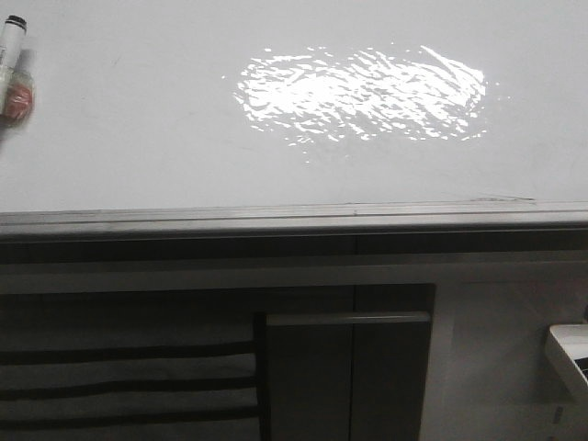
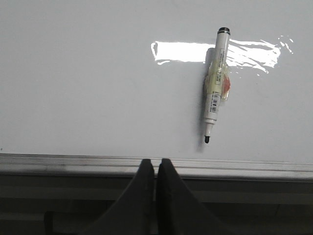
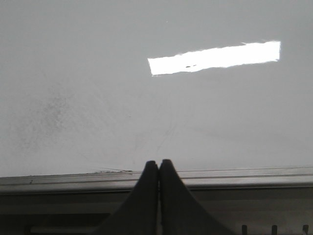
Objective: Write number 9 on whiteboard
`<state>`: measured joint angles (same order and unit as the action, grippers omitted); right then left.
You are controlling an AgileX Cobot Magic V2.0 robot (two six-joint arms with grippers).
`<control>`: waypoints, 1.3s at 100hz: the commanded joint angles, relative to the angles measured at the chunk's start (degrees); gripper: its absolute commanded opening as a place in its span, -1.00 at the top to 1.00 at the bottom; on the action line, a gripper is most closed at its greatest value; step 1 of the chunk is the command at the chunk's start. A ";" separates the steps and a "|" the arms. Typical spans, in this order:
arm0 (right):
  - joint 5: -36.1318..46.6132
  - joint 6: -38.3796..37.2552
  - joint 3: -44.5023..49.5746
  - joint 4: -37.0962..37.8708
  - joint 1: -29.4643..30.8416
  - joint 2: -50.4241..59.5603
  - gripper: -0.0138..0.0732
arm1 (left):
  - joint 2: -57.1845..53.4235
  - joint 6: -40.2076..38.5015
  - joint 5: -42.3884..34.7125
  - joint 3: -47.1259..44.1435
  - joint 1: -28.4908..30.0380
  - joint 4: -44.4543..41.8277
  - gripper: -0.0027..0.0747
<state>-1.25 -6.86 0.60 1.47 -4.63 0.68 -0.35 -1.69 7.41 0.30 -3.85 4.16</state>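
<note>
The whiteboard [image 1: 138, 138] lies flat, glossy white-grey, with a bright rippled glare patch and a grey metal rail [image 1: 276, 220] along its near edge. No number 9 shows on it in any view. A white marker [image 1: 11, 55] with a black end lies at the board's far left; in the left wrist view the marker [image 2: 216, 93] lies uncapped, its black tip towards the rail. My left gripper [image 2: 155, 164] is shut and empty over the rail, apart from the marker. My right gripper [image 3: 159, 165] is shut and empty over the rail [image 3: 220, 176]. Neither gripper shows in the front view.
Grey cabinet panels [image 1: 349, 377] with a handle bar stand below the board's edge. Dark slats [image 1: 119, 386] lie at lower left. A white object [image 1: 570, 354] sits at lower right. Faint smudges [image 3: 54, 112] mark the board in the right wrist view.
</note>
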 commanded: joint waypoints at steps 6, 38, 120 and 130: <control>4.84 0.44 1.63 -0.02 0.33 0.91 0.85 | -1.52 -0.75 -4.97 -1.64 0.13 0.53 0.98; 4.84 0.44 1.63 -0.02 0.33 0.91 0.85 | -1.52 -0.75 -4.97 -1.64 0.13 0.53 0.98; 6.66 0.44 0.60 -0.15 0.33 0.91 0.85 | -1.52 -0.75 -6.68 -1.53 0.13 0.53 0.98; 1.64 0.33 -3.08 -0.53 0.33 0.91 0.85 | -1.52 -0.75 -8.84 -0.06 0.13 0.53 0.98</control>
<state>-0.48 -6.86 0.47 1.27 -4.63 0.68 -0.35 -1.72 5.12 0.30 -3.85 4.16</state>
